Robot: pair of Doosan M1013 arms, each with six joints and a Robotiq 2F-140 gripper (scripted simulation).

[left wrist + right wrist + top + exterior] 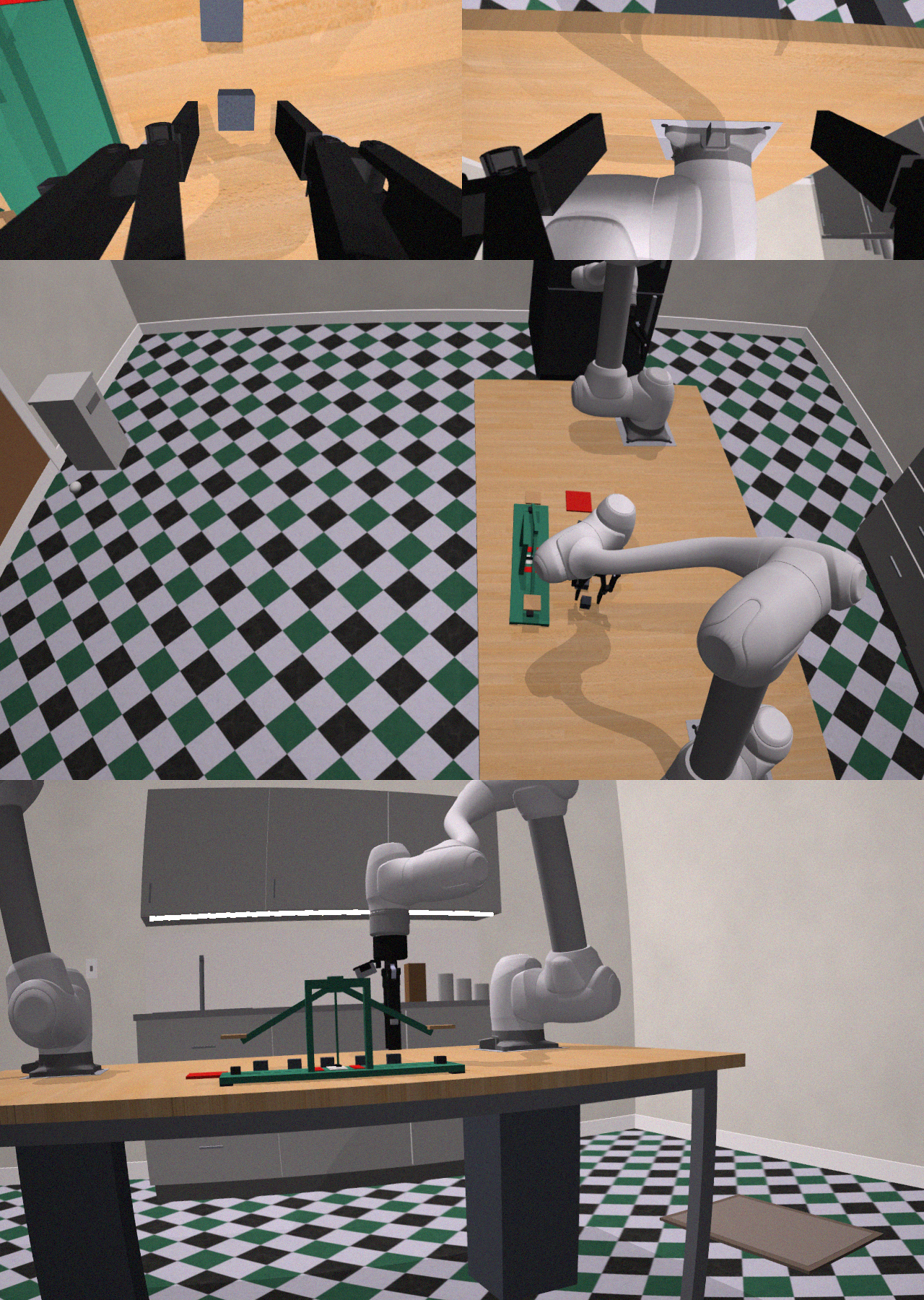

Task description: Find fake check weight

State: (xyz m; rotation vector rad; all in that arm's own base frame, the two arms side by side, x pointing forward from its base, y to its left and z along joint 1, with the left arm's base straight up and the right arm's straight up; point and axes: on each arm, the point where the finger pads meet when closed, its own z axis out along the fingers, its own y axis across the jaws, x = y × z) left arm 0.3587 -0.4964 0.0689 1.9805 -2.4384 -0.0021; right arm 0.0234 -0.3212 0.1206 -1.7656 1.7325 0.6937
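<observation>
My left gripper (pixel 588 599) (pixel 393 1046) (pixel 237 118) is part open and empty, pointing down just above the end weight (pixel 585 601) (pixel 393 1058) (pixel 236 113), which lies between its fingertips as seen in the left wrist view. Another dark weight (pixel 221 19) (pixel 359 1059) lies beyond it. More weights (pixel 260 1064) (pixel 294 1064) (pixel 327 1062) stand in a row behind the balance. The red dish (pixel 578 501) (pixel 203 1075) lies flat and bare. Both balance pans (pixel 233 1036) (pixel 441 1027) are empty; the pointer (pixel 336 1032) hangs over the white field. My right gripper (pixel 708 131) is wide open and empty.
The green balance base (pixel 520 609) (pixel 258 1078) (pixel 40 72) runs along the table edge, close beside the left gripper. Small dark blocks (pixel 234 1070) (pixel 439 1059) sit at its ends. The right arm (pixel 619 318) stands at the table's far end, away from the weights.
</observation>
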